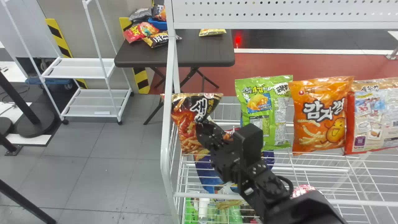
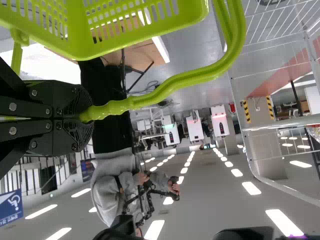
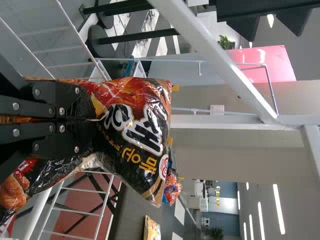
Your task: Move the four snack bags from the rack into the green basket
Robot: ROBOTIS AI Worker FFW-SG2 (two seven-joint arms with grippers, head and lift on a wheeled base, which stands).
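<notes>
Grey floor tiles (image 1: pixel 96 174) spread toward nine o'clock. My right fingers (image 1: pixel 203 132) pinch a crinkly black-and-red snack bag (image 1: pixel 186 112); three glossy pouches (image 1: pixel 320 118) line three o'clock. My left fingers (image 2: pixel 75 100) clamp the green basket's (image 2: pixel 75 30) knobbly handle (image 2: pixel 200 75).

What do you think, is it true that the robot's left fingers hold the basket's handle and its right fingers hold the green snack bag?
Not quite: the right fingers hold a black-and-red snack bag, as the right wrist view shows. The left fingers do hold the handle of the basket.
</notes>
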